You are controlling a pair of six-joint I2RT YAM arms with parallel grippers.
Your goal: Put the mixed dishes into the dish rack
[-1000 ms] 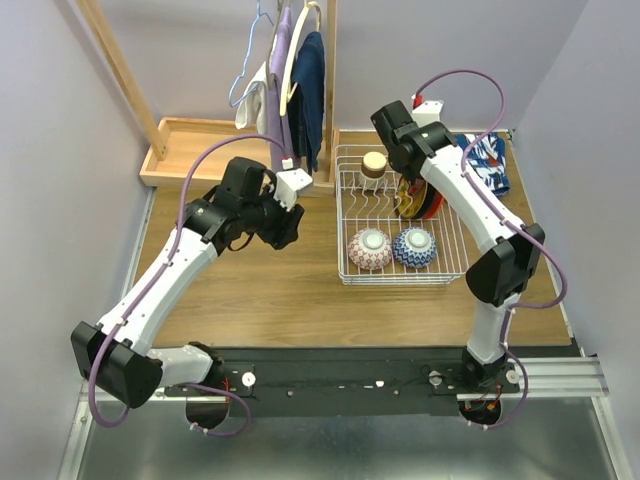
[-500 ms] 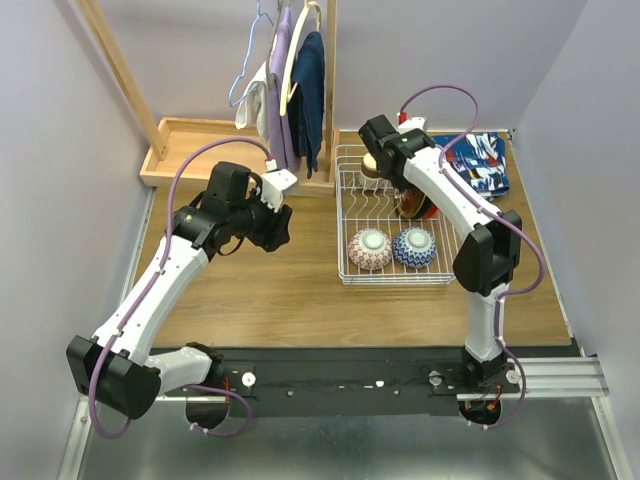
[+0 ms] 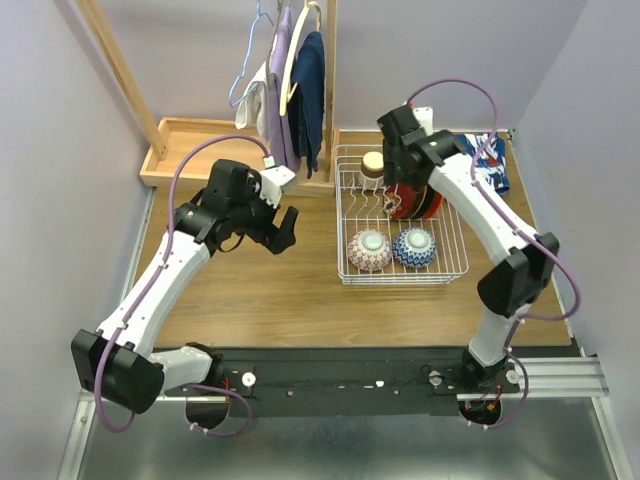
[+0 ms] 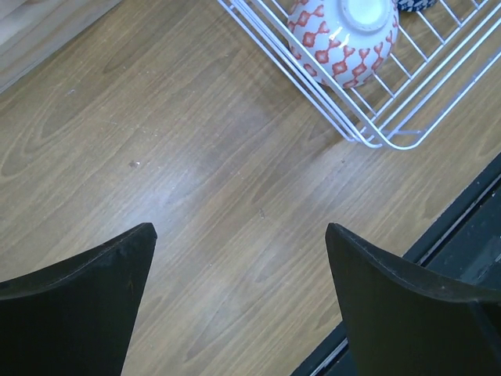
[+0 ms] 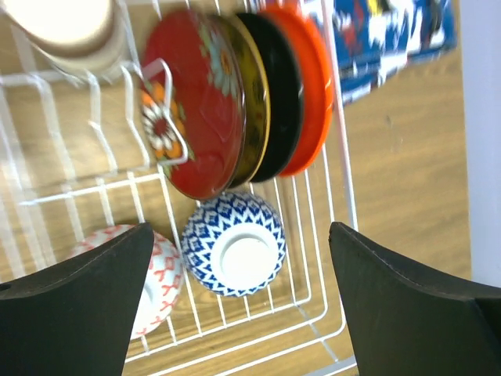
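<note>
From above, the left arm (image 3: 160, 280) rises from its base at the near left corner, bends at a low elbow and stretches diagonally over the bare tabletop (image 3: 260, 290). Its left hand (image 3: 285, 228) tips downward well short of the dish rack (image 3: 345, 225). The right arm (image 3: 500, 240) climbs from the near right, folds at the elbow beside the rack's right edge, and reaches back and leftward. That puts the right hand (image 3: 398, 178) above the rack's far half, pointing down. Inside the rack sit a tan cup (image 3: 374, 163) at the far side and plates (image 3: 418, 205) on edge at the right. The red-white bowl (image 3: 369, 249) and the blue-patterned bowl (image 3: 414, 247) lie side by side along the near side. A patterned cloth (image 3: 492, 160) lies beyond the rack's right corner, and a wooden tray (image 3: 190, 150) sits at the far left.

The left wrist view shows that hand spread wide with nothing between its fingers (image 4: 78, 305), only wood grain beneath. The rack's corner with the upturned red-white bowl is at the top right.

The right wrist view looks straight down into the rack with the fingers (image 5: 407, 305) parted and empty. Below them the dark red plate (image 5: 192, 117), glossy black plate (image 5: 278, 102) and orange plate (image 5: 309, 86) stand leaning together between the tines. The blue-patterned bowl sits upside down just beneath them.
</note>
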